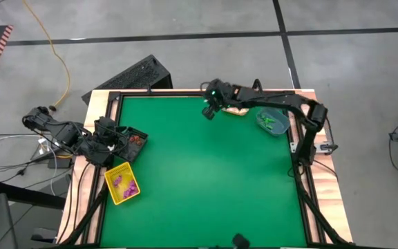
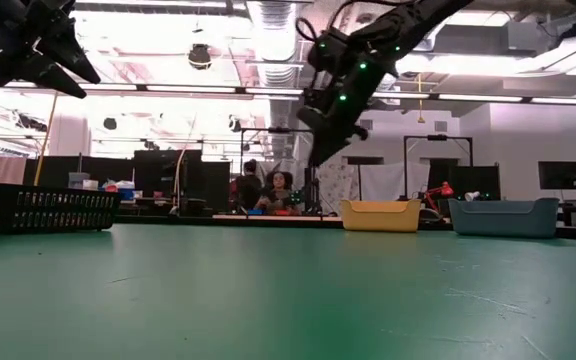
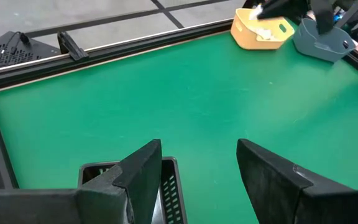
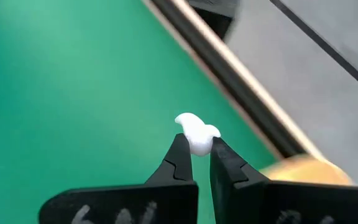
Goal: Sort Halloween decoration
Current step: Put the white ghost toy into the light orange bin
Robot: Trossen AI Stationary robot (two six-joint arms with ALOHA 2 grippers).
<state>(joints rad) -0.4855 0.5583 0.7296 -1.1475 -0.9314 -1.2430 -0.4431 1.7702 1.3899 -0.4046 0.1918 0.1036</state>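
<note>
Nearest to us on the left of the green mat [image 1: 199, 173] we've got the square yellow plastic bin [image 1: 122, 185] with a few tiny purple trinkets [image 1: 126, 183] in it. Just beyond that sits the black mesh basket [image 1: 131, 142], holding what look like reddish-brown bits, though they're too small for us to be sure. The left gripper [image 3: 197, 163] hangs right over that basket with its fingers about half open and nothing between them.

Further back on the right, the blue-grey plastic bin [image 1: 273, 121] has small green trinkets [image 1: 273, 122] inside. Next to it at the far edge is the tan-orange plastic bin [image 2: 380, 214]. The right gripper [image 4: 196, 149] hovers above the mat just left of that bin, pinching a tiny white trinket [image 4: 195, 132] at its fingertips.
</note>
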